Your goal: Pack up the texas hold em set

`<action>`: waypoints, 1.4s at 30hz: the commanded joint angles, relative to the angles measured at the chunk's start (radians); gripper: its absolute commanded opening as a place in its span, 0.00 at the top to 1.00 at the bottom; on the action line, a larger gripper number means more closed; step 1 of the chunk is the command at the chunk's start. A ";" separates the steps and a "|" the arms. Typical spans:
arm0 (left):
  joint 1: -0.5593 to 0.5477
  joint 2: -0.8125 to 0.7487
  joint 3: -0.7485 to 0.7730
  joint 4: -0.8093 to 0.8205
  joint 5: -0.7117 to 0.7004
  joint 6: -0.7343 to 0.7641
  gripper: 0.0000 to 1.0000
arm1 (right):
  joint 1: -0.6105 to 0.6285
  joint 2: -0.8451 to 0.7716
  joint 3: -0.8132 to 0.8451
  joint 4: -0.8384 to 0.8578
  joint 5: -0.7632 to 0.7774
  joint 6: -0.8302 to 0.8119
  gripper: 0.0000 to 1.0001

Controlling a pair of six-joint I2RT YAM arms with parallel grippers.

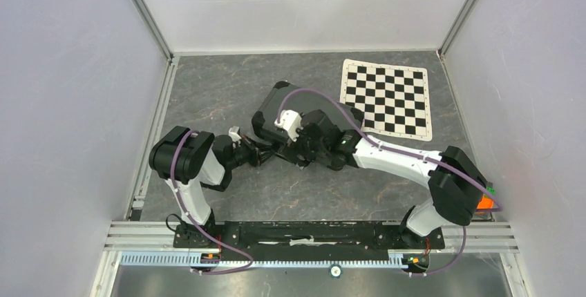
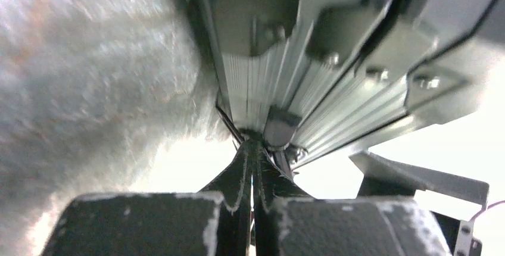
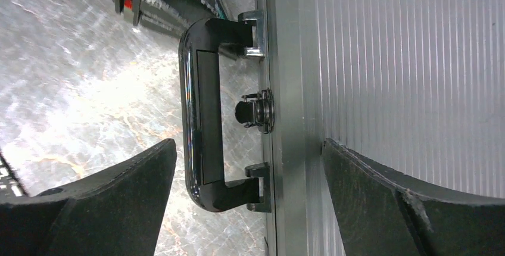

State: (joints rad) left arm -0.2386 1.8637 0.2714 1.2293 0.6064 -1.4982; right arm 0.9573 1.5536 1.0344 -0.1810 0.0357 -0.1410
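While our right claw [image 3: 247, 149] hangs wide open over the black handle [image 3: 199, 119] of the closed case [image 3: 387, 89], our left claw [image 2: 256, 149] is pinched shut against its front edge, mid-table [image 1: 207, 83]. If we push hard there, the case could slide away.

On my feed the tabletop [image 1: 228, 90] is dark grey marble with pale veins. The mat [image 1: 385, 98] is chequered black and white. Up close the case [image 3: 387, 59] shows ribbed silver-grey, its handle [image 3: 199, 113] glossy black. Purple cables [image 1: 302, 90] trail over white-and-black arms [image 1: 397, 157]. One small piece [image 1: 486, 203] is orange.
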 commanded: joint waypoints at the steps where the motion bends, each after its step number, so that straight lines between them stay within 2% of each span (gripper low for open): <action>1: -0.045 -0.122 0.022 0.324 0.022 -0.137 0.98 | -0.065 -0.031 -0.035 0.007 -0.281 0.105 0.03; 6: -0.078 -0.129 0.034 0.326 -0.008 -0.150 0.98 | -0.065 -0.024 -0.043 -0.032 -0.271 0.064 0.04; 11: -0.082 -0.129 0.042 0.325 -0.018 -0.148 0.98 | -0.024 -0.010 -0.040 -0.069 -0.065 0.041 0.07; 14: -0.082 -0.120 0.039 0.325 -0.016 -0.144 0.98 | -0.012 0.013 -0.023 -0.082 0.066 0.051 0.27; 15: -0.082 -0.122 0.035 0.325 -0.017 -0.140 0.98 | -0.007 0.018 -0.017 -0.085 0.094 0.049 0.29; 18: -0.082 -0.133 0.019 0.325 -0.020 -0.128 0.98 | 0.030 0.042 -0.008 -0.090 0.211 0.035 0.27; 21: -0.082 -0.127 0.011 0.323 -0.019 -0.118 0.98 | 0.067 0.076 -0.001 -0.094 0.273 0.018 0.17; 25: -0.081 -0.106 0.006 0.326 -0.019 -0.108 0.98 | 0.115 0.111 -0.019 -0.080 0.395 0.011 0.16; 28: -0.078 -0.115 -0.001 0.326 -0.017 -0.099 0.98 | 0.149 0.132 -0.048 -0.038 0.599 0.013 0.27; 33: -0.013 -0.186 -0.056 0.265 -0.011 -0.032 0.98 | 0.162 0.123 -0.100 0.063 0.692 -0.013 0.43; 37: 0.058 -0.301 -0.099 0.089 0.006 0.080 0.98 | 0.177 0.146 -0.107 0.095 0.781 -0.052 0.53; 42: 0.065 -0.512 -0.078 -0.282 -0.029 0.279 0.97 | 0.183 0.142 -0.086 0.111 0.812 -0.062 0.85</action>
State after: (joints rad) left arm -0.1761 1.4918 0.1768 1.2320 0.6010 -1.4399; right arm 1.1622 1.6733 0.9714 0.0029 0.7399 -0.2134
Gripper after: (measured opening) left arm 0.025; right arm 0.508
